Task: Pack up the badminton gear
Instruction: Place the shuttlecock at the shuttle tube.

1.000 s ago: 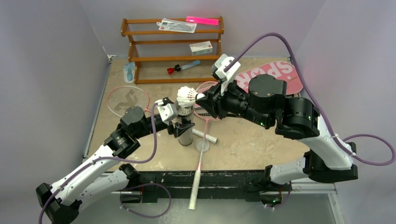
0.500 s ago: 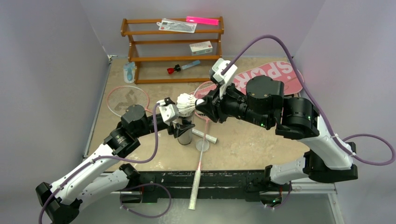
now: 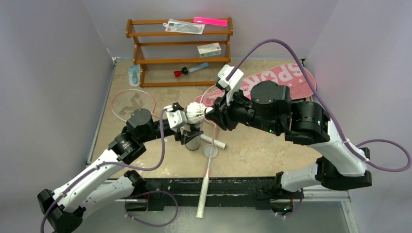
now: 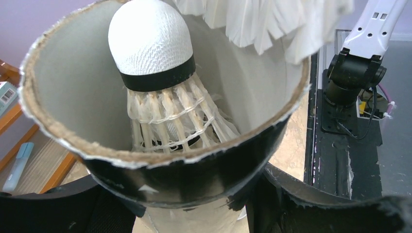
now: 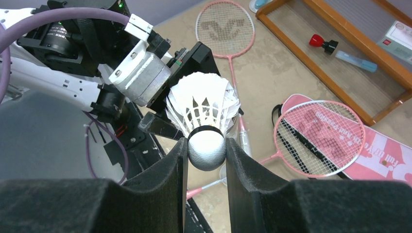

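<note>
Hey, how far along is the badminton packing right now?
Early days. Done: at least two shuttlecocks sit inside the black tube. In hand: the left pincer holds that tube upright while the right pincer grips another shuttlecock by its cork at the tube's mouth. Left: one racket and the other racket lie out, neither inside the pink bag.

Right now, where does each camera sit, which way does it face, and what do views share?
Top view: above and behind the arms, looking down on the table; both arms show, left gripper clamping the tube, right gripper pinching a shuttlecock.
Left wrist: on that wrist, looking into the tube's open mouth at a packed shuttlecock, cork up; its own fingers flank the tube.
Right wrist: on that wrist, looking along its fingers at the pinched shuttlecock, rackets and pink bag beyond.
Shared: the pinched shuttlecock shows in all three.
</note>
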Controlling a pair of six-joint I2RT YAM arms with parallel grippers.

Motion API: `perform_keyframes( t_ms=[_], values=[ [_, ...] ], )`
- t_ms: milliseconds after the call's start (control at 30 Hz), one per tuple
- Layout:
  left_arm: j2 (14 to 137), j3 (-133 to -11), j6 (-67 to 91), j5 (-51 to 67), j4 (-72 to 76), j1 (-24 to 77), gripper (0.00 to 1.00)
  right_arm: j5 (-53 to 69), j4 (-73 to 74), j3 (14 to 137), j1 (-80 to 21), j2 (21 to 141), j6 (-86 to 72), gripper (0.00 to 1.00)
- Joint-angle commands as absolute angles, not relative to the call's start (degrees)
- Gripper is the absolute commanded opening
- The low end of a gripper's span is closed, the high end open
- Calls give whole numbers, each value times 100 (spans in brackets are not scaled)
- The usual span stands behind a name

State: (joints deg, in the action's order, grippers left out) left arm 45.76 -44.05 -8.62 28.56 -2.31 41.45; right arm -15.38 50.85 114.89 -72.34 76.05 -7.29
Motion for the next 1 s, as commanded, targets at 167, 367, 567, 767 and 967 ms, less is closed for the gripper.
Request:
perform_keyframes(
  t_ms=[167,367,567,767,967],
  values=[
    [4677,-4614,-1022,3220,-365,4166,46,-1582,5243,11439,-7251,7527,-844,22],
    [4847,-4790,-1128,3509,-604,4166,46,-1644,5352,11480,-7251,7529,-878,21],
    [4870,-4776,-1158,3559,-611,4183,47,-1679,5322,11506,-7247,7440,-879,20],
    [4919,-4805,-1151,3620,-615,4229,47,-1670,5732,11798,-7246,7621,-865,20],
    [5025,-4871,-1199,3665,-684,4304,48,-1652,5951,11888,-7248,7660,-853,20]
  ],
)
